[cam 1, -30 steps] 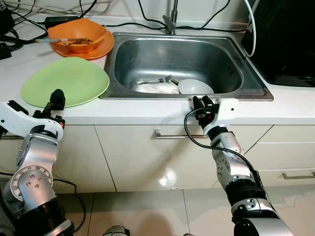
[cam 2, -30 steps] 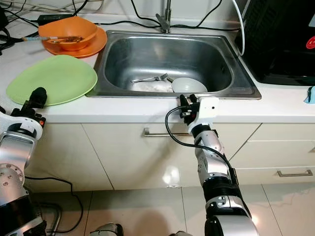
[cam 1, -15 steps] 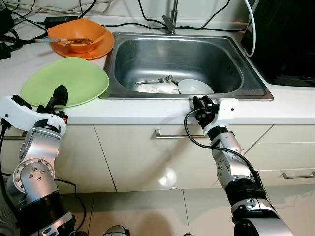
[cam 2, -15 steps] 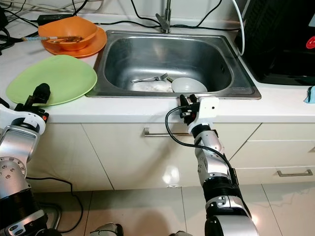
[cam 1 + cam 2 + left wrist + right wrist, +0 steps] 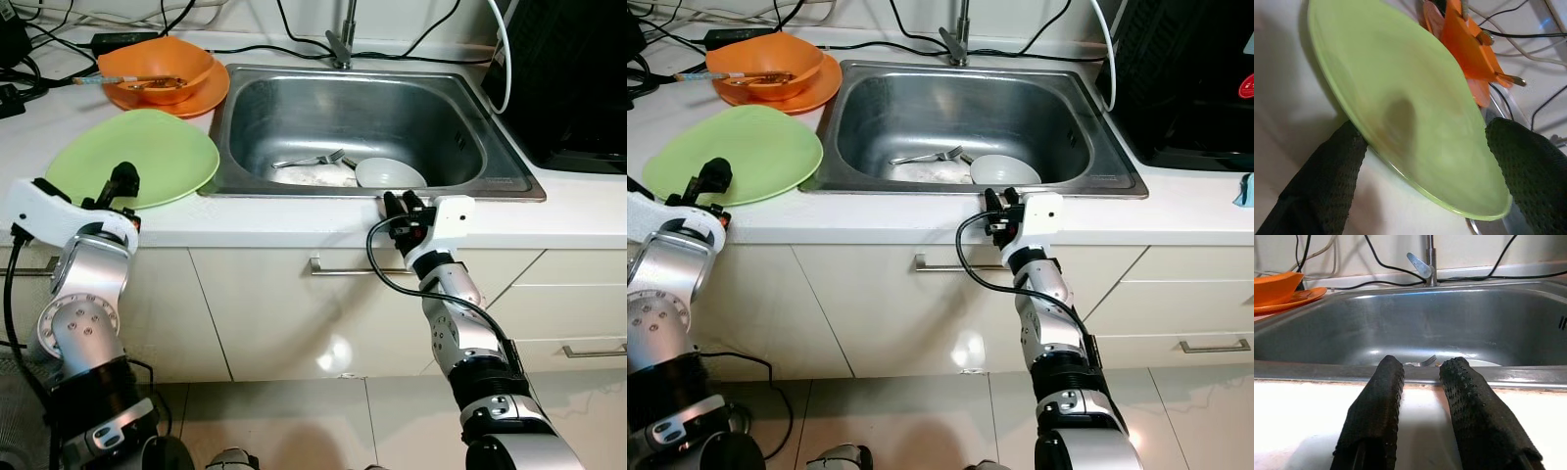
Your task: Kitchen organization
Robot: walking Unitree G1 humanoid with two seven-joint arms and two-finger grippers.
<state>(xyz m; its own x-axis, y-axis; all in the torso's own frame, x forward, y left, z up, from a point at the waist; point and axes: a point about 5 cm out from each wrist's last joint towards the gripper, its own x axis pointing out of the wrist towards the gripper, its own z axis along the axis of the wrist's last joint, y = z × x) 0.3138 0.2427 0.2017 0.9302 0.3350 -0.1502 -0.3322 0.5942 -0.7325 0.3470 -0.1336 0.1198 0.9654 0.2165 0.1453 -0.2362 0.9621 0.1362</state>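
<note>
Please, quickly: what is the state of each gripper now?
Left gripper: open, fingers on either side of the green plate rim.
Right gripper: open, holding nothing, at the sink front edge.

Sink (image 5: 509,174) sits centre of the counter (image 5: 568,211), faucet (image 5: 339,44) at its 12 o'clock rim. In the basin: bowl (image 5: 389,173) at the 5 o'clock part, fork (image 5: 309,160) just beside it toward 9 o'clock. Large plate (image 5: 157,152) on the counter at the sink's 9 o'clock; stacked bowl and plate (image 5: 167,76) behind it at the sink's 10 o'clock, utensil across that bowl. Appliance (image 5: 573,78) at 3 o'clock. Drawer handle (image 5: 338,266) below the sink.
</note>
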